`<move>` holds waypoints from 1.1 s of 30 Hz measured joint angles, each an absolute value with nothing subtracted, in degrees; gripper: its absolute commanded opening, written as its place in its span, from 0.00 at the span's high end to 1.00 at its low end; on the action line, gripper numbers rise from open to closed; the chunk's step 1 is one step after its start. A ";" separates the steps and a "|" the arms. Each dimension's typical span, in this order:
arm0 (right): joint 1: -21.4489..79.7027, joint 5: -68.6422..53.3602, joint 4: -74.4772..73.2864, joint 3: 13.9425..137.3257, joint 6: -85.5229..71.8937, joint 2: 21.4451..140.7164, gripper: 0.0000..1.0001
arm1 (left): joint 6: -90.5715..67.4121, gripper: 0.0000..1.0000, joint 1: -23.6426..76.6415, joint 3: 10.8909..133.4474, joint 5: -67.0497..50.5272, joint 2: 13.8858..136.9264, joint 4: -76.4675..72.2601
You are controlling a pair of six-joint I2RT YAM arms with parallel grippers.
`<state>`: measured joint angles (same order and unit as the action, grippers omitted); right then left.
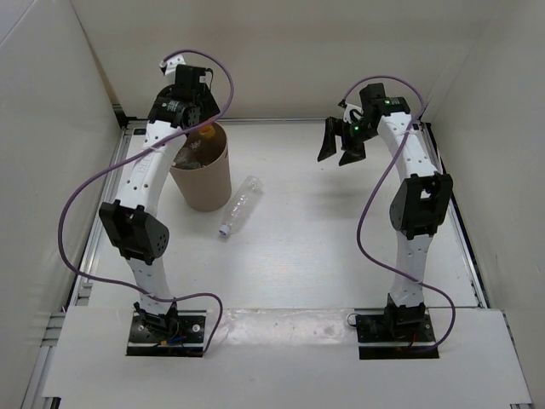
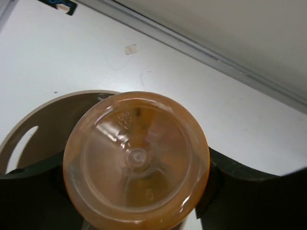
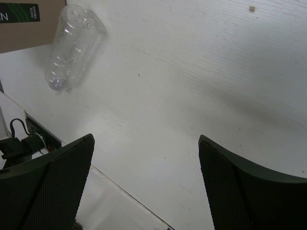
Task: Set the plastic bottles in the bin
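The brown bin (image 1: pixel 204 175) stands at the back left of the table. My left gripper (image 1: pixel 197 129) hangs over its far rim, letting go of the short orange bottle (image 2: pixel 136 160), whose round base fills the left wrist view above the bin's rim (image 2: pixel 29 129). A plain clear bottle (image 1: pixel 239 204) lies on the table just right of the bin; it also shows in the right wrist view (image 3: pixel 72 45). My right gripper (image 1: pixel 341 143) is open and empty, raised above the table at the back right. Some things lie inside the bin, too unclear to name.
White walls enclose the table on three sides. A metal rail (image 1: pixel 102 221) runs along the left edge. The left arm's purple cable (image 1: pixel 77 204) loops out to the left.
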<state>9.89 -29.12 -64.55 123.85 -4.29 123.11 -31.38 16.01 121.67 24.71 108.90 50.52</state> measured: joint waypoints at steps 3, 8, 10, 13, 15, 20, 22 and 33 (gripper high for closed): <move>10.26 -29.08 -64.53 123.85 -4.36 123.09 0.10 | -30.13 0.00 16.51 119.26 27.14 108.29 50.92; 11.86 -28.03 -64.18 126.28 -5.56 123.55 0.10 | -27.46 0.00 16.71 115.55 29.89 105.34 51.07; 13.15 -26.28 -63.46 129.34 -7.03 124.40 0.10 | -26.92 0.00 16.73 115.55 30.89 103.96 51.05; 15.33 -22.20 -61.60 136.94 -10.66 126.98 0.10 | -26.98 0.00 16.60 115.57 32.58 101.30 52.53; 16.75 -20.86 -59.66 142.02 -13.74 128.60 0.10 | -27.51 0.00 16.36 115.57 33.36 99.50 54.06; 23.05 -20.84 -55.99 145.05 -24.73 129.03 0.10 | -30.39 0.00 15.11 113.01 33.17 93.21 59.00; 27.00 -21.12 -55.24 145.49 -29.21 130.23 0.10 | -31.81 0.00 14.22 110.24 32.21 89.73 60.84; 43.66 -18.24 -56.21 146.04 -42.33 141.16 0.10 | -35.22 0.00 9.37 95.57 25.56 75.77 66.67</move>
